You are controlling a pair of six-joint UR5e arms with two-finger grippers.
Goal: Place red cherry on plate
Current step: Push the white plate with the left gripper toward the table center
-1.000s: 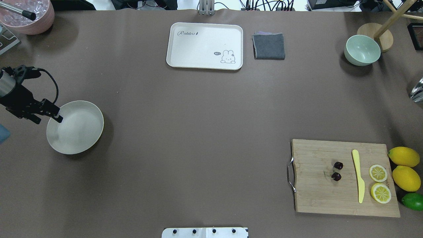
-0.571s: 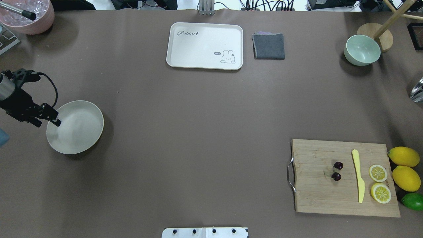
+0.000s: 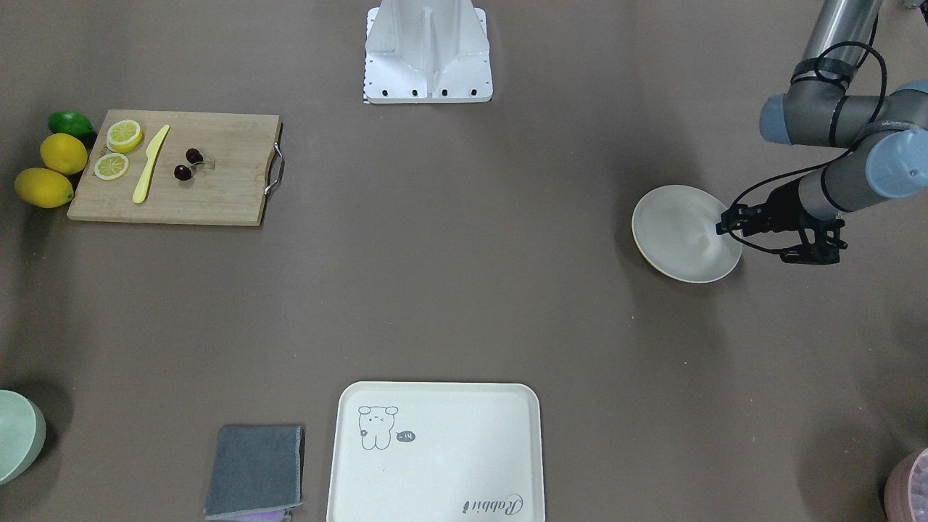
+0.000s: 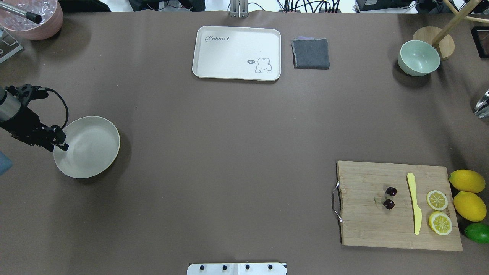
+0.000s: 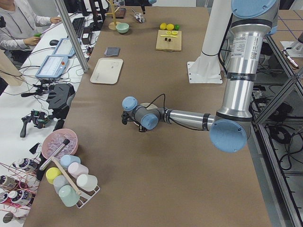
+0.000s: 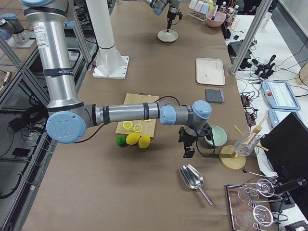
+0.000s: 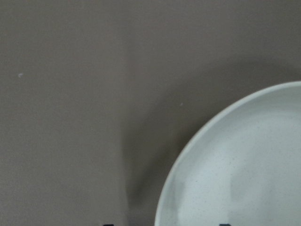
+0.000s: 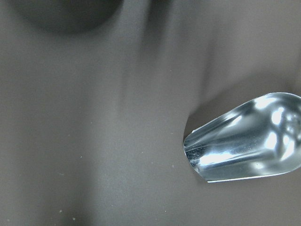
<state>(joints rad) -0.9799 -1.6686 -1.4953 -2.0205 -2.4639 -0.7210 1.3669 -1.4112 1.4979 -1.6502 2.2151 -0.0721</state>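
The red cherry [image 4: 389, 197] is a pair of dark glossy cherries lying on the wooden cutting board [image 4: 366, 229] at the near right, also seen in the front view as the cherry [image 3: 188, 164]. At the far left the round cream plate [image 4: 91, 152] holds nothing. My left gripper [image 4: 63, 141] hovers over the plate's left rim [image 3: 725, 250]. Its fingers are apart and hold nothing; the plate's edge [image 7: 188, 155] shows at the lower right of its wrist view. Only the two side views show my right gripper [image 6: 186, 149], far from the cherries, so I cannot tell its state.
On the board lie a yellow knife [image 4: 414, 202] and two lemon halves [image 4: 438, 211]; lemons [image 4: 468, 193] and a lime sit beside it. At the back stand a cream tray [image 4: 237, 52], grey cloth [image 4: 311, 53] and green bowl [image 4: 418, 57]. A metal scoop [image 8: 244, 141] lies under the right wrist.
My left gripper has come down a little over the plate's left rim. The cherries and the plate have not moved.
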